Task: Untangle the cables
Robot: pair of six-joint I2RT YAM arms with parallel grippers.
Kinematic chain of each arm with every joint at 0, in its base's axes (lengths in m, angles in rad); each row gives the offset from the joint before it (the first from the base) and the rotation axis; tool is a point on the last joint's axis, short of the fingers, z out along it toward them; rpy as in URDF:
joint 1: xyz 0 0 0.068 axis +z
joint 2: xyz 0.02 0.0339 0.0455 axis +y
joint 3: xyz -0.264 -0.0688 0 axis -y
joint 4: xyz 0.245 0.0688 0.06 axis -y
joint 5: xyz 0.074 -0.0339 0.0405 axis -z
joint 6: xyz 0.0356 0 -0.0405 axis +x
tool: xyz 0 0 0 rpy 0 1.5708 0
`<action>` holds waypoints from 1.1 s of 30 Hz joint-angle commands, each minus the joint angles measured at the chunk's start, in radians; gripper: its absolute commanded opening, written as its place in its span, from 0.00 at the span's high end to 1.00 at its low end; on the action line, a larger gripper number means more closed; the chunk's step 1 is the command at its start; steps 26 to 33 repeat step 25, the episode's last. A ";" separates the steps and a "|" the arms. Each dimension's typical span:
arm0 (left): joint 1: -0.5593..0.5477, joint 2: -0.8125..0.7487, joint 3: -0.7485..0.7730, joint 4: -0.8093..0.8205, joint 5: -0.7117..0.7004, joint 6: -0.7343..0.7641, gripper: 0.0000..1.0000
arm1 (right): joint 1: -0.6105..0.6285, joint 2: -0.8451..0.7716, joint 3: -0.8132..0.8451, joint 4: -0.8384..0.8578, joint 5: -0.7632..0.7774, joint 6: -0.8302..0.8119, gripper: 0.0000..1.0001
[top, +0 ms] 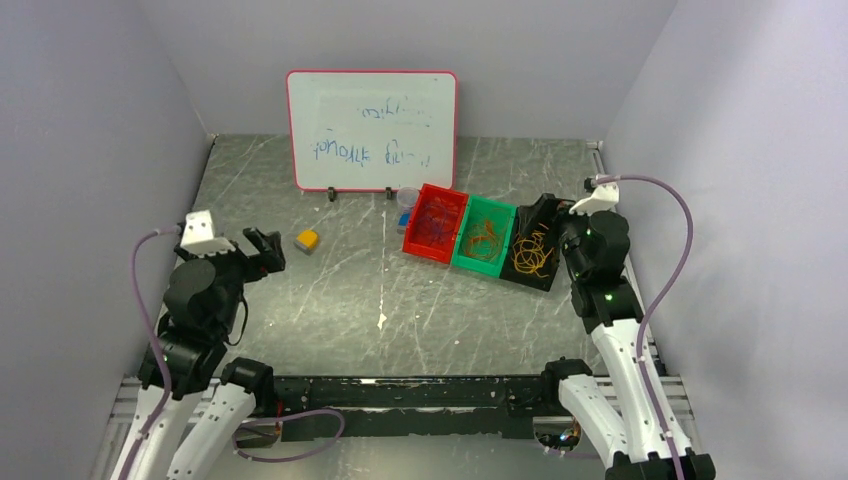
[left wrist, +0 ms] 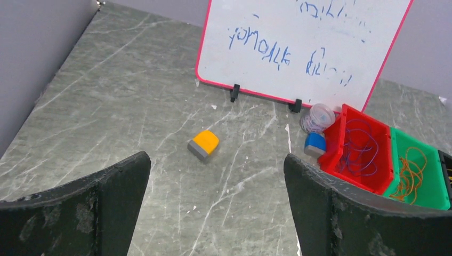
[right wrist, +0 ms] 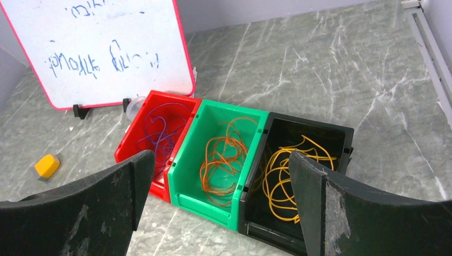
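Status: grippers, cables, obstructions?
Left gripper, right gripper open, empty. Purple cables in red bin, orange cables in green bin, yellow cables in black bin. Nothing blocking.

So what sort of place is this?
Likely a robotics test cell: grey walls around a grey marbled tabletop, two black-and-white robot arms at its near edge, and a red plastic bin, green bin and black bin of thin wires before a red-framed whiteboard.
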 commanded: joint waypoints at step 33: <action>0.006 -0.128 -0.026 -0.036 -0.129 -0.061 0.00 | 0.005 -0.174 -0.111 0.078 0.091 -0.030 0.00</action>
